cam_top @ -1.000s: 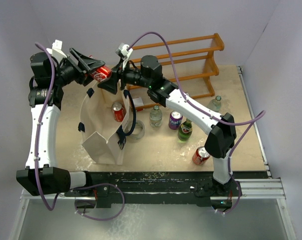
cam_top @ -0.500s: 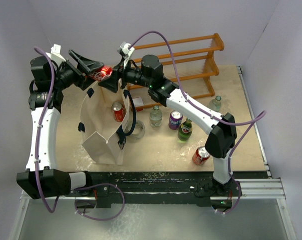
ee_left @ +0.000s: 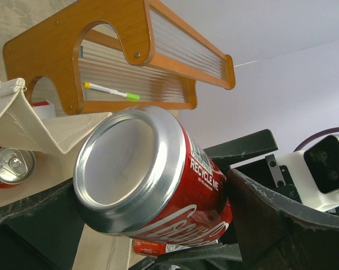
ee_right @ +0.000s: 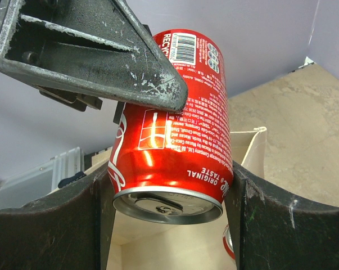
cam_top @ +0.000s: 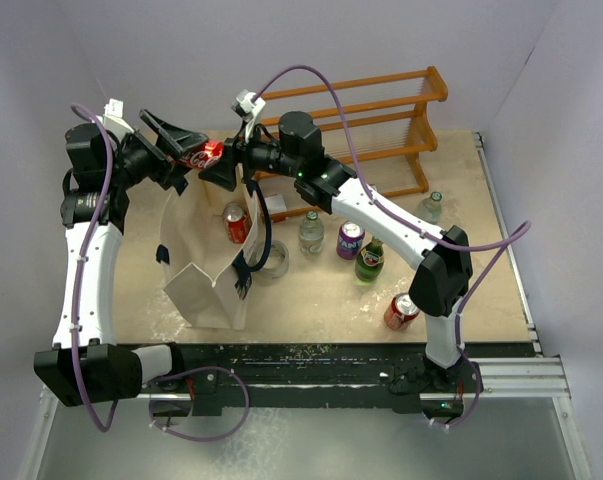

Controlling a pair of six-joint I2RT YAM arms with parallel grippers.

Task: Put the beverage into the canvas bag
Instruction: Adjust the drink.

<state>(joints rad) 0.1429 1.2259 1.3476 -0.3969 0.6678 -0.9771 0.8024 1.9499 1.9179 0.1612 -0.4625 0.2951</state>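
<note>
The left tool [cam_top: 186, 155] stands wide, its jaws spread around the cola can [ee_right: 175, 129], which appears to hang above the far rim of the canvas bag [cam_top: 206, 285]. The right tool [ee_right: 169, 216] clamps the can by its sides.

Hazards:
- One jaw of the left tool lies across the can and may knock it on withdrawal.
- The can is over the bag's rim rather than the centre of its mouth. An early release may strike the soft wall or fall outside.

Right of the bag, the beige surface [cam_top: 311, 295] carries a red can [cam_top: 236, 223], a jar [cam_top: 274, 262], a clear bottle [cam_top: 311, 232], a purple can [cam_top: 350, 240] and a green bottle [cam_top: 371, 260]. A wooden rack [cam_top: 381, 120] stands beyond the bag, to its right. The walls are plain and pale.
</note>
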